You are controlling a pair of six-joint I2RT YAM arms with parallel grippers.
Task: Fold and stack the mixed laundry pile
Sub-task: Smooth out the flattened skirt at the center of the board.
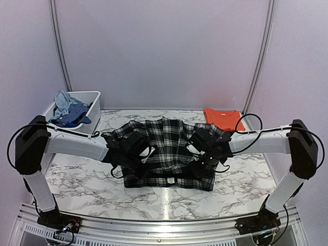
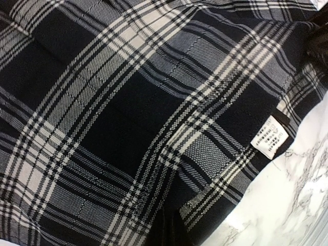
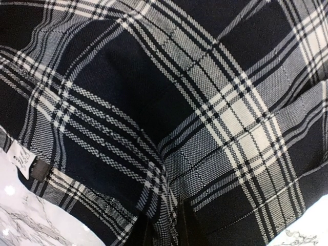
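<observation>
The black-and-white plaid cloth piece covers the middle of the white marble-patterned table. Both robot arms lie low across it, the left arm from the left and the right arm from the right, with a strip of plaid open between their ends. Bare tabletop lies in front of the cloth along the near edge, and at either side under the arms. The white plastic bin, heaped with blue cloth, fills the far left corner. The folded bright orange T-shirt lies far right, close by the plaid. Pale walls close the back and sides.
</observation>
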